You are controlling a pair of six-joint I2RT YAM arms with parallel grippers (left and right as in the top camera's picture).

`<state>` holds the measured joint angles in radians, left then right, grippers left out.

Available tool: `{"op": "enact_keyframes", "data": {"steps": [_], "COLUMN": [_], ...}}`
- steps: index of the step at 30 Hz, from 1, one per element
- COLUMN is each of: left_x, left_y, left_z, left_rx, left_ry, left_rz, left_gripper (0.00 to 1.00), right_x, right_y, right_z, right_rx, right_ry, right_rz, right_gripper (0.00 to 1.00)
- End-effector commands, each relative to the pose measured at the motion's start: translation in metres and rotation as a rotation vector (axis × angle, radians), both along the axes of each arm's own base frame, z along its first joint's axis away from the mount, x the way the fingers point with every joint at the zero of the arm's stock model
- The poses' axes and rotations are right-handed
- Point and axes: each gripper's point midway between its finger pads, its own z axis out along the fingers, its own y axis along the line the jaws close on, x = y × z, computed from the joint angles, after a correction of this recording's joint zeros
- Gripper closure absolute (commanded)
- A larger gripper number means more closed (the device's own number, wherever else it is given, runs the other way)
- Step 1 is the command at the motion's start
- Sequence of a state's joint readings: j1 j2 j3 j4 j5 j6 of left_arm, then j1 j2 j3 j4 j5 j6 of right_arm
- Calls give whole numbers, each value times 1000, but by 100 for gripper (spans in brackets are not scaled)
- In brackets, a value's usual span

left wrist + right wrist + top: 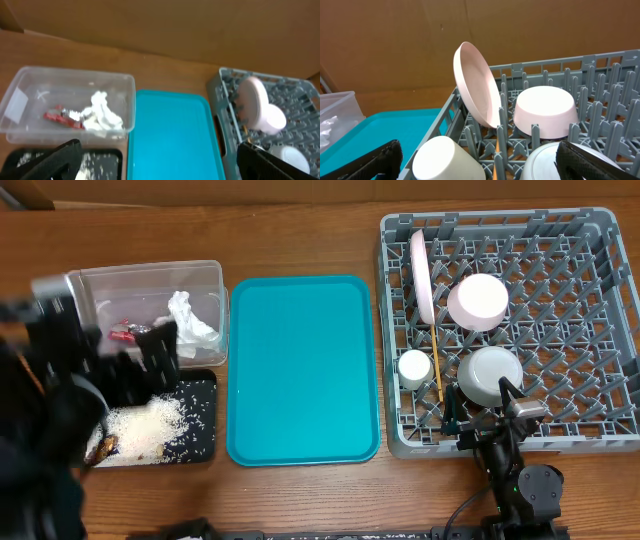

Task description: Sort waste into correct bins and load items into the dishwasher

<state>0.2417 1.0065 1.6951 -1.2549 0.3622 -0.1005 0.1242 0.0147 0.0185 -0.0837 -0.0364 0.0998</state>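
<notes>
The clear tub (205,280) holds the crumpled white tissue (190,320) and the red wrapper (125,332); both also show in the left wrist view, the tissue (102,117) and the wrapper (57,116). The black tray (205,430) holds rice grains (150,425) and brown bits (103,447). My left gripper (140,360) (160,167) is open and empty high above the clear tub. The grey rack (590,300) holds the upright pink plate (422,275), two bowls (478,302) (490,375), the cup (414,368) and the chopsticks (437,370). My right gripper (480,410) (480,165) is open and empty at the rack's front edge.
The large teal tray (300,370) lies between the bins and the rack, with nothing on it. The left arm hides part of the black tray and the tub's left end. A brown cardboard wall stands behind the table.
</notes>
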Motion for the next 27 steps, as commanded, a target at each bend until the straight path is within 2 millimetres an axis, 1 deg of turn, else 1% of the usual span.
{"op": "enact_keyframes", "data": {"steps": [1, 3, 6, 8, 9, 10, 12, 13, 16, 19, 21, 25, 27], "left_x": [-21, -35, -56, -63, -71, -76, -82, -82, -76, -65, -47, -21, -13], "left_y": [-5, -8, -13, -10, -8, -8, -8, -8, -7, -5, -1, -3, -7], "left_z": [-43, -68, -117, -136, -152, -162, -179, -185, -198, -206, -210, -205, -200], "left_rx": [-1, -9, -22, -11, 2, 3, 7, 10, 3, -28, -90, -135, -126], "left_ry": [66, 97, 160, 182, 197, 202, 203, 192, 135, 57, -46, -227, -316], "left_rz": [-4, -4, -2, 18, 39, 41, 47, 47, 59, 91, 131, 115, 81], "left_gripper": [0, 0, 0, 0, 0, 0, 0, 0, 0, 0, 0, 0, 0], "right_x": [0, 0, 0, 0, 0, 0, 0, 0, 0, 0, 0, 0, 0], "right_y": [-2, -2, -2, -2, -2, -2, -2, -2, -2, -2, -2, -2, -2], "right_z": [-2, -2, -2, -2, -2, -2, -2, -2, -2, -2, -2, -2, -2], "right_rx": [-6, -6, -6, -6, -6, -6, -6, -6, -6, -6, -6, -6, -6], "right_ry": [-4, -4, -4, -4, -4, -4, -4, -4, -4, -4, -4, -4, -4], "right_rz": [-11, -11, -11, -11, -11, -11, -11, -11, -11, -10, -11, -11, -11], "right_gripper": [0, 0, 0, 0, 0, 0, 0, 0, 0, 0, 0, 0, 0]}}
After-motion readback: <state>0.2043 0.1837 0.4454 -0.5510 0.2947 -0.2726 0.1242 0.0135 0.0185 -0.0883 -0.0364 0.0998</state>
